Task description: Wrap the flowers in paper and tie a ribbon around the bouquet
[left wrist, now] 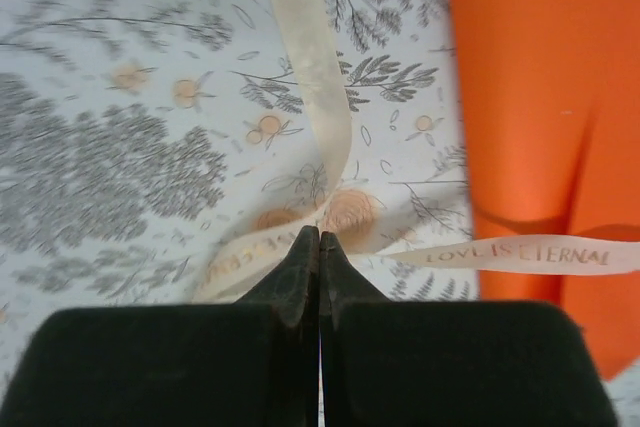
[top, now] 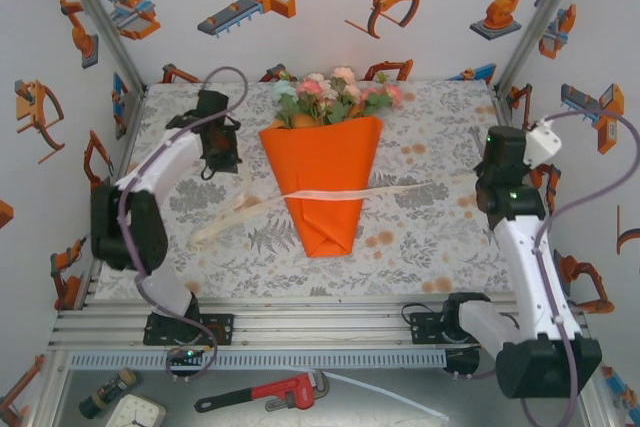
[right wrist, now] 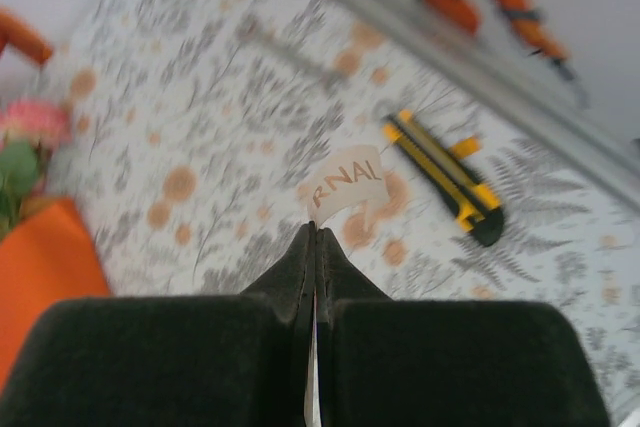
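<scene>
Seen from above, a red pipe wrench lies on the metal shelf at 6 o'clock, nearer than the arm bases. Beyond the bases is the floral-print cloth that covers the table.

The bouquet lies flat in the middle of the cloth. The folded tip of its cone points to 6 o'clock and its open mouth to 12 o'clock. The orange paper is wrapped closed around the stems. The cream ribbon crosses the lower half of the cone as one band, from about 8 o'clock to 3 o'clock. Its left part trails loosely over the cloth.

The left gripper hangs at the bouquet's 9 o'clock, just beside the paper. Its fingers are pressed together with the ribbon pinched between their tips. From there, one strand printed "LOVE IS ETERNAL" runs toward 3 o'clock over the paper, and another climbs toward 12 o'clock across the cloth.

The right gripper is at the bouquet's 3 o'clock, well apart from the paper. Its fingers are also closed, clamping the ribbon's end, and a short tab reading "RNAL" sticks out past the tips. In its wrist view, a yellow-and-black utility knife lies on the cloth at 2 o'clock of the fingertips.

Farthest away, the flowers spill from the cone's mouth at 12 o'clock, with pink, peach and pale blooms over green leaves.
</scene>
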Robot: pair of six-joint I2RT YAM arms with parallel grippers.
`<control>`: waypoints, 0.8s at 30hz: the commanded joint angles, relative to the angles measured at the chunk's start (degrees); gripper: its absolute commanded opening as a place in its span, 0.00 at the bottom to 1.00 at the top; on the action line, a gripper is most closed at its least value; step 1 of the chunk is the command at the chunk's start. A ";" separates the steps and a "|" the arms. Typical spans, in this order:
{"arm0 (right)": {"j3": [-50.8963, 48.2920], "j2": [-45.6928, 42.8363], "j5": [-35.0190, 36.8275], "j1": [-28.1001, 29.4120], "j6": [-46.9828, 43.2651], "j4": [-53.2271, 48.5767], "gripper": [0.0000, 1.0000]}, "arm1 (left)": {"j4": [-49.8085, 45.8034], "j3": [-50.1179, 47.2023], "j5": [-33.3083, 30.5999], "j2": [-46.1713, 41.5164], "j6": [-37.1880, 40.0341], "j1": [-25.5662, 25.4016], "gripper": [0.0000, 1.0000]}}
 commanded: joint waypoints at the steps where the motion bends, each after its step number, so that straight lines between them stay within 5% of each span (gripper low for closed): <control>1: 0.23 -5.47 16.10 -2.07 1.48 -5.09 0.00 | -6.10 -2.93 -7.17 -14.65 -8.93 4.60 0.00; 6: -0.16 -9.61 24.31 -7.12 1.98 -6.69 0.00 | -4.49 -12.22 -3.61 -26.88 -7.97 11.61 0.05; 9: 0.64 -7.18 22.50 -10.42 4.29 -8.68 0.00 | -4.76 -12.48 -1.06 -23.46 -3.11 6.52 0.34; 12: 0.97 -3.84 13.11 -13.36 9.29 -12.96 0.00 | -0.30 -12.74 3.32 -16.53 -1.01 0.48 0.59; 19: -2.81 -5.29 3.82 -13.39 6.94 -9.04 0.00 | 1.35 -1.93 -7.17 7.36 5.57 -7.03 0.63; 24: -4.00 -6.43 1.51 -13.40 5.86 -8.81 0.00 | 0.37 3.54 -10.24 17.01 7.86 -7.97 0.61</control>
